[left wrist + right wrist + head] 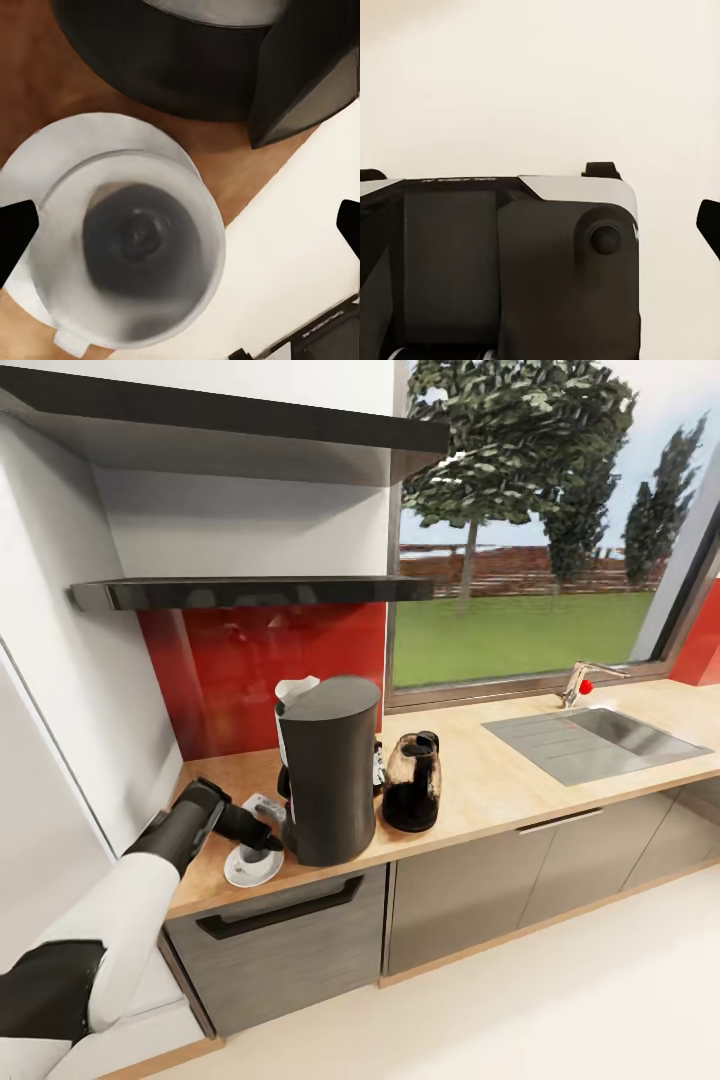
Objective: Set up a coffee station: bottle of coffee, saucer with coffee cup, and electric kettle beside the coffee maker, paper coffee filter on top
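The black coffee maker (328,770) stands on the wooden countertop (500,780), with a white paper filter (295,688) showing at its top rear. To its right sits the dark glass electric kettle (412,782). A small object, possibly the coffee bottle (378,765), peeks out between them. At the coffee maker's left, the white saucer (253,867) carries the coffee cup (131,247). My left gripper (258,838) hovers directly over the cup, open, fingertips (15,232) wide apart and not touching it. My right gripper (540,225) looks open, pointing down at my own base.
A small white part of my left gripper shows behind the saucer near the red backsplash. Two dark shelves (250,592) hang above. A steel sink (590,740) with a tap (580,682) is set into the counter to the right. A white wall panel borders the left.
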Available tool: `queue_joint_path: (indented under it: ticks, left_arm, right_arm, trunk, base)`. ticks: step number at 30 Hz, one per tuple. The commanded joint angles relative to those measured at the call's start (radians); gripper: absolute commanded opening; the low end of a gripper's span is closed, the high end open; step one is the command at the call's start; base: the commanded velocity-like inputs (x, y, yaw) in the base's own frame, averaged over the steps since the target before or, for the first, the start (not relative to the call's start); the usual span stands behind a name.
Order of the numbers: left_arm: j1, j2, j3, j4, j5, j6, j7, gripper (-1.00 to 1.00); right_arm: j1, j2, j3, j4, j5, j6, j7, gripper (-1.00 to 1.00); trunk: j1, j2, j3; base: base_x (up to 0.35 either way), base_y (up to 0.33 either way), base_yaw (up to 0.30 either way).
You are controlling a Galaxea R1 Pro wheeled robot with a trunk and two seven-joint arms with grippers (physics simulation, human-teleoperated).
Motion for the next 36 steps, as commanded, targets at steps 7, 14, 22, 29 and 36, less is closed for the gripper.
queue_joint_path:
  ticks: [7, 14, 22, 29, 36]
  left_arm:
    - [-0.033, 0.004, 0.030, -0.012, -0.005, 0.004, -0.008, 1.00]
    - [-0.027, 0.060, 0.142, -0.117, -0.004, 0.000, -0.009, 1.00]
    - [-0.007, 0.062, 0.262, -0.242, -0.002, -0.086, -0.010, 1.00]
    - [0.008, 0.069, 0.269, -0.248, -0.001, -0.118, -0.135, 1.00]
    - [0.021, 0.100, 0.270, -0.248, -0.004, -0.121, -0.298, 1.00]
  right_arm:
    - [0.000, 0.000, -0.008, -0.001, 0.007, 0.001, 0.001, 1.00]
    - [-0.001, 0.000, -0.008, -0.001, 0.007, 0.002, 0.001, 1.00]
    - [-0.001, 0.000, -0.010, -0.001, 0.007, 0.002, 0.001, 1.00]
    - [-0.001, 0.000, -0.010, -0.001, 0.007, 0.002, 0.001, 1.00]
    - [-0.001, 0.000, -0.010, -0.001, 0.007, 0.002, 0.001, 1.00]
  trunk:
    - [0.001, -0.002, -0.002]
    - [0.001, -0.002, -0.002]
    - [0.001, -0.002, -0.002]
    - [0.001, -0.002, -0.002]
    - [0.001, -0.002, -0.002]
  base:
    - [0.000, 0.000, 0.000]
    - [0.000, 0.000, 0.000]
    - [0.000, 0.000, 0.000]
    - [0.000, 0.000, 0.000]
    - [-0.174, 0.059, 0.000]
